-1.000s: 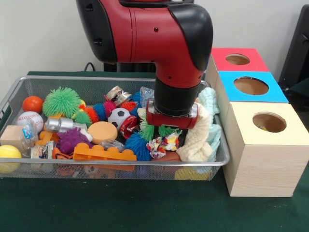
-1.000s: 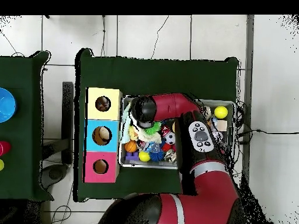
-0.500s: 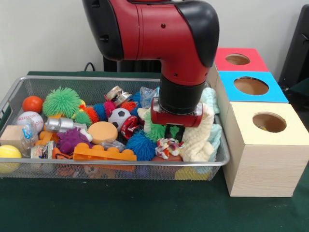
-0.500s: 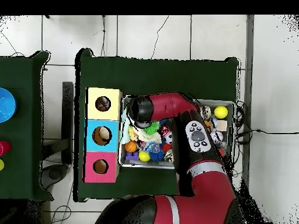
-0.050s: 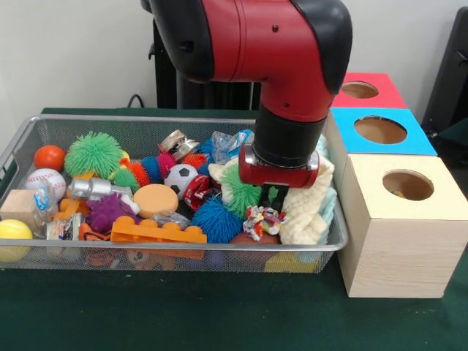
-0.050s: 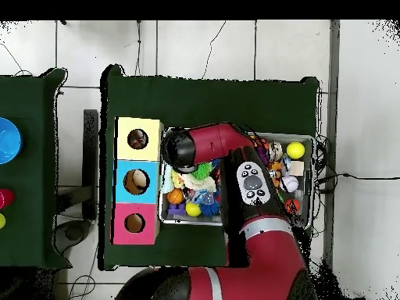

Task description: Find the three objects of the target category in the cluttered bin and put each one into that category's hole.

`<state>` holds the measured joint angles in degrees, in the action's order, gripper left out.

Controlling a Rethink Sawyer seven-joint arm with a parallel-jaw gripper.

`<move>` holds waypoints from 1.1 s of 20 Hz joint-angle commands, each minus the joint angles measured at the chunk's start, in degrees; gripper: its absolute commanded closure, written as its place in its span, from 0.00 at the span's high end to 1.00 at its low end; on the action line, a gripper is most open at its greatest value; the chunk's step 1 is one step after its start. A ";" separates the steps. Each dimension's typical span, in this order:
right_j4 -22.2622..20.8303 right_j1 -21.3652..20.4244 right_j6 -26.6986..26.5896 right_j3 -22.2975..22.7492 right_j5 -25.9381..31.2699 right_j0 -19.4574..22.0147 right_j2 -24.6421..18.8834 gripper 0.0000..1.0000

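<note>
**Colours in and beside the bin**

Silver wire-mesh bin (image 5: 22,139) on dark green table cloth (image 5: 183,314). Inside: lime-green spiky ball (image 5: 93,153), plain orange ball (image 5: 49,156), white baseball (image 5: 45,180) with red stitching, yellow ball (image 5: 13,232), black-and-white soccer ball (image 5: 179,176), blue spiky ball (image 5: 217,219), purple spiky toy (image 5: 108,210), orange brick (image 5: 157,233), cream cloth (image 5: 307,212). Red-and-black arm (image 5: 278,66). Pale wooden boxes topped red (image 5: 362,90), blue (image 5: 380,131), pale yellow (image 5: 406,186).

My gripper (image 5: 273,197) hangs inside the bin (image 5: 44,252), near the side touching the boxes (image 5: 398,234).
</note>
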<state>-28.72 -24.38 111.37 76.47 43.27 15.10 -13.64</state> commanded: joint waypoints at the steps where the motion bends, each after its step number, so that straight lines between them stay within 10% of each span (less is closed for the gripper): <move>1: -0.42 -7.26 0.01 6.43 -2.54 -1.04 -0.75 0.00; 16: 5.37 -26.59 -5.23 9.58 19.87 -4.23 0.79 0.00; 22: 5.76 -26.93 -3.13 12.64 17.09 -3.58 0.54 0.00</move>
<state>-24.08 -49.21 111.37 83.35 57.38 10.39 -12.54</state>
